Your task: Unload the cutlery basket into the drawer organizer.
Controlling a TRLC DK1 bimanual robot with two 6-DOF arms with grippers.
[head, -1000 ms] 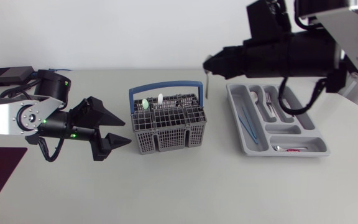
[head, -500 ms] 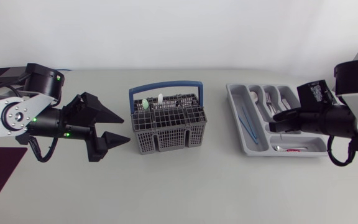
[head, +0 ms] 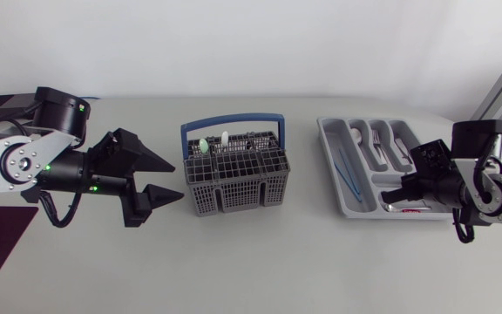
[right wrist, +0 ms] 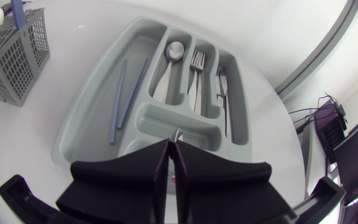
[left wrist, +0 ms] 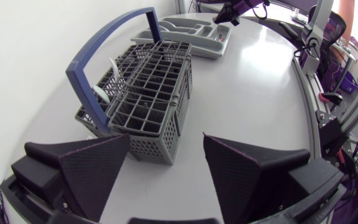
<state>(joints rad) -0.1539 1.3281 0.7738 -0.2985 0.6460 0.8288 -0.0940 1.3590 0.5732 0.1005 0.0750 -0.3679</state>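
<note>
Shifted over the last half second toward the near end of the drawer organizer (head: 331, 166): right gripper (head: 401, 190), now low over the crosswise front compartment. Left gripper (head: 179, 181) unmoved, just left of the cutlery basket (head: 238, 179), fingers spread wide, basket ahead of them and untouched.

Right gripper's fingers pressed together in the right wrist view, pinching a thin silver cutlery piece (right wrist: 177, 133) in the slit between them. Only its tip on show past the fingertips, over the organizer's front section. Kind of piece not clear.

Organizer: pale grey plastic tray, right of the basket and well apart from it. Two slim blue sticks (right wrist: 122, 93) in the long outer slot, then a spoon (right wrist: 171, 59), forks (right wrist: 196, 65) and more silver cutlery (right wrist: 222, 93) in the next three slots. Silver piece with a red mark (head: 408, 208) lying in the front compartment.

Basket: dark grey mesh at the table's middle, with an upright blue handle (head: 234, 120). Two pale utensil ends standing in its far-left cells, one white (head: 225, 137), one green-tipped (head: 203, 145).
</note>
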